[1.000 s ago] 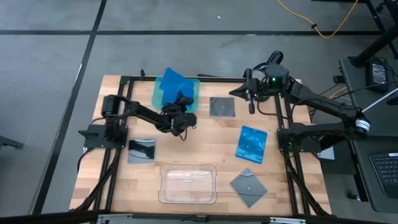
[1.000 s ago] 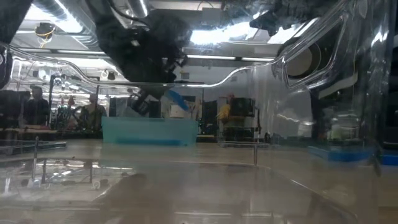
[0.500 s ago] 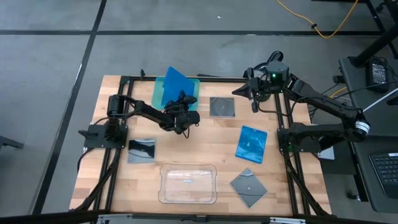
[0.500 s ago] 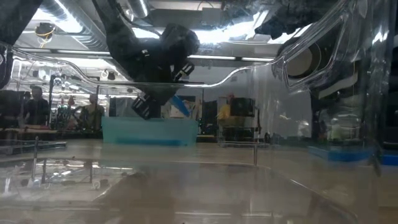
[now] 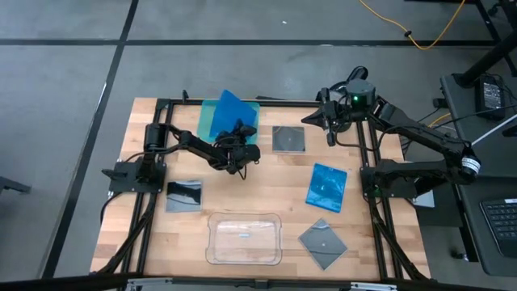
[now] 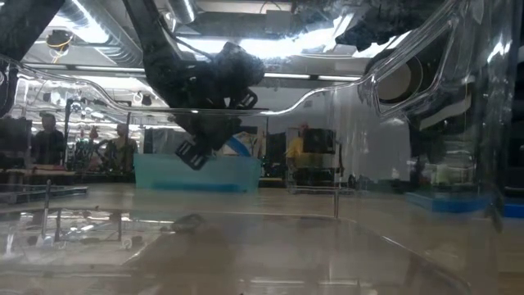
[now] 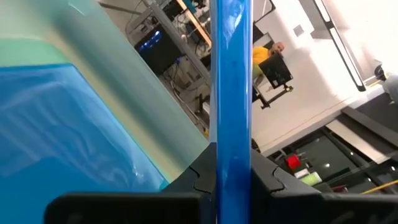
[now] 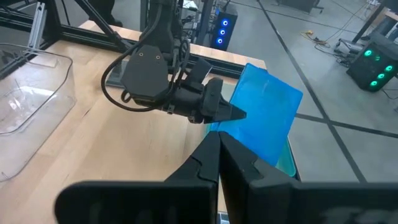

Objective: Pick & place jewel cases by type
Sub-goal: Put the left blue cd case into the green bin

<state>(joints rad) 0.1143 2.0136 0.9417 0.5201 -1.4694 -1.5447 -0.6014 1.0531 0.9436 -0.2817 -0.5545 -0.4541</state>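
From here I see a grey concrete floor (image 5: 65, 81) crossed by dark lines — a yellow cable (image 5: 420, 32) trails there; ceiling strip lights (image 6: 90, 33) glare.

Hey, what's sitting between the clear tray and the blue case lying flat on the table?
Nothing: in the high view only bare wood separates the clear tray from the flat blue case; a grey case lies nearer the front.

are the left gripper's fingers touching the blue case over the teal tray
Touching. In the left wrist view the blue jewel case stands edge-on between the left gripper fingers, both dark pads pressed against its faces with no gap.
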